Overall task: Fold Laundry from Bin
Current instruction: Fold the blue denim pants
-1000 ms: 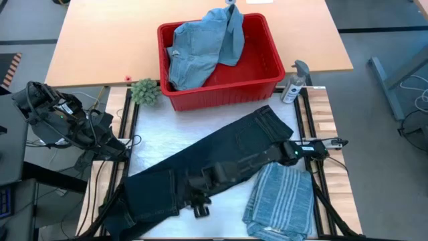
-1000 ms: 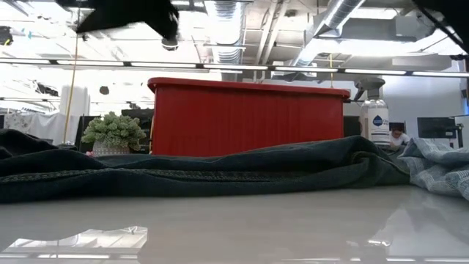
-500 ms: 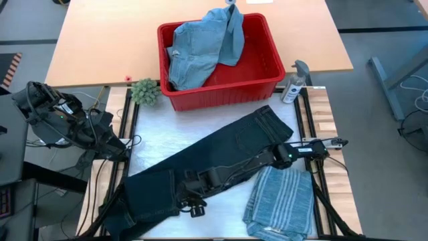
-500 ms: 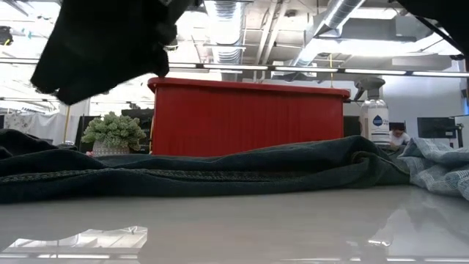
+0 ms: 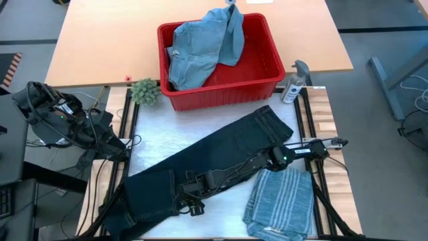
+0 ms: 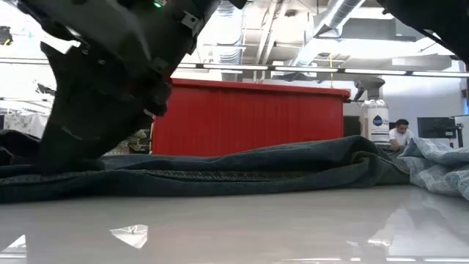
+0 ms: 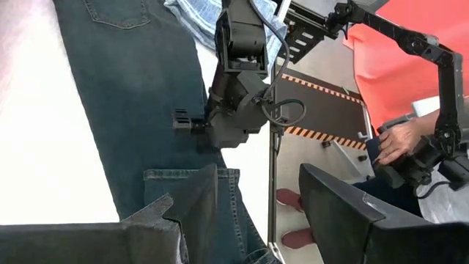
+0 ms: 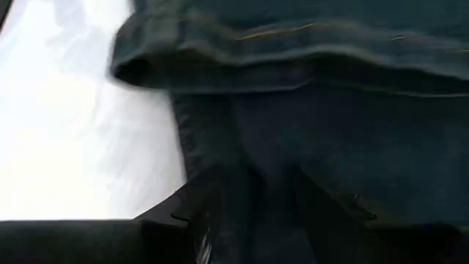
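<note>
The red bin (image 5: 221, 59) sat at the far edge of the work surface and served as the marker for everything else. Inside it a heap of light blue denim pieces (image 5: 200, 47) remained, one draped up over the bin's far rim, so by my reading a good share of the laundry had not yet been taken out. Just in front of the bin, on the near side, the dark navy trousers (image 5: 200, 167) lay stretched diagonally across the white mat, waistband end closest to the bin and legs running away from it toward the near left corner; they looked spread but not yet properly folded. Farther from the bin, near the right front corner, the blue-grey striped towel (image 5: 281, 201) rested in a compact rumpled bundle. The right gripper (image 5: 189, 203) was down low on the trousers' lower leg, well away from the bin, its fingers apart around a fold of the dark cloth, though whether it actually gripped the fabric could not be made out. The left gripper (image 7: 242, 220) waited off to the bin's left, beyond the mat, and its fingers stood apart and empty. I judged the task roughly midway.
</note>
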